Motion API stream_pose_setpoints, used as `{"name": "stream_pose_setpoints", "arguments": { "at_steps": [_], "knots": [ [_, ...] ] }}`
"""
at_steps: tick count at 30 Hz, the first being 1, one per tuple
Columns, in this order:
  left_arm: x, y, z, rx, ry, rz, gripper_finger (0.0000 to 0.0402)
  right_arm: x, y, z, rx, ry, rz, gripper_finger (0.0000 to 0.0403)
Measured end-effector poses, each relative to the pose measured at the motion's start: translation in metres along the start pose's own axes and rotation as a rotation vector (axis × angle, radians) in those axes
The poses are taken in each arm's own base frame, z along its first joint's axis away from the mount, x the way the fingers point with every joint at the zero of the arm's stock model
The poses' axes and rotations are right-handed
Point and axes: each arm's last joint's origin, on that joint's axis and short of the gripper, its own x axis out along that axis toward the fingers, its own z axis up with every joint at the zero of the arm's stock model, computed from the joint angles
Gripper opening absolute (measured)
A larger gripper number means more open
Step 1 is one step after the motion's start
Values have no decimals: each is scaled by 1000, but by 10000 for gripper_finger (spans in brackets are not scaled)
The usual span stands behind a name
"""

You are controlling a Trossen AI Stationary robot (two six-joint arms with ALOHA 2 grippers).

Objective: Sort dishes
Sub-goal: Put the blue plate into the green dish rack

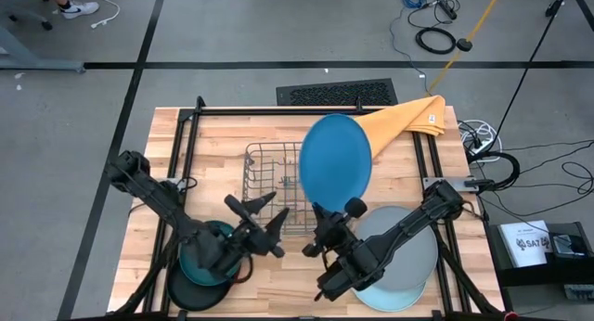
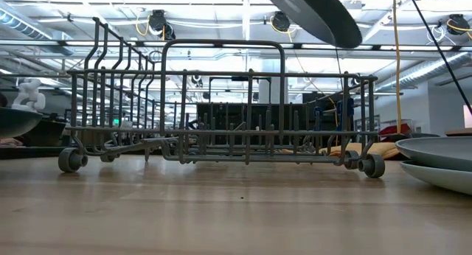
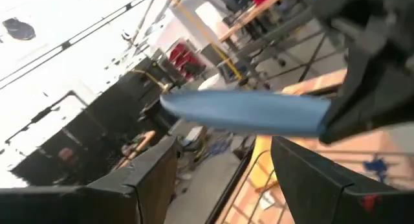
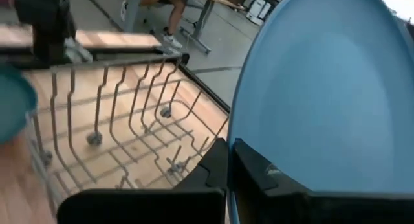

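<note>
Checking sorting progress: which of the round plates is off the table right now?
The large bright blue round plate, pinched at its rim by the right hand above the wire rack; the others lie in stacks.

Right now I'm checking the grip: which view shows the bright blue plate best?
The high view: the bright blue plate shows whole, held above the dish rack by the right gripper. Right wrist view shows its face and the clamped rim; left wrist, edge-on; low view, only its dark underside.

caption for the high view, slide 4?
Right gripper holds bright blue plate above the wire rack.
</note>
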Motion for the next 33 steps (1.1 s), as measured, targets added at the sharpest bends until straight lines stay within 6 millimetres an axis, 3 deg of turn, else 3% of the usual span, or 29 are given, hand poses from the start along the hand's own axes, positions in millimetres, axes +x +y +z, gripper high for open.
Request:
{"name": "stream_pose_setpoints", "arguments": {
  "at_steps": [6,15,28,33],
  "knots": [
    [12,-8,-17,42,36,28,249,-3,-6,6,66,39,36,0],
    [16,-16,-28,97,65,37,249,-5,14,32,-171,33,274,0],
    [14,5,-23,62,82,59,249,28,11,67,-134,-15,418,0],
    [23,10,-24,6,129,108,249,43,8,72,-166,-8,471,3]
  ]
}}
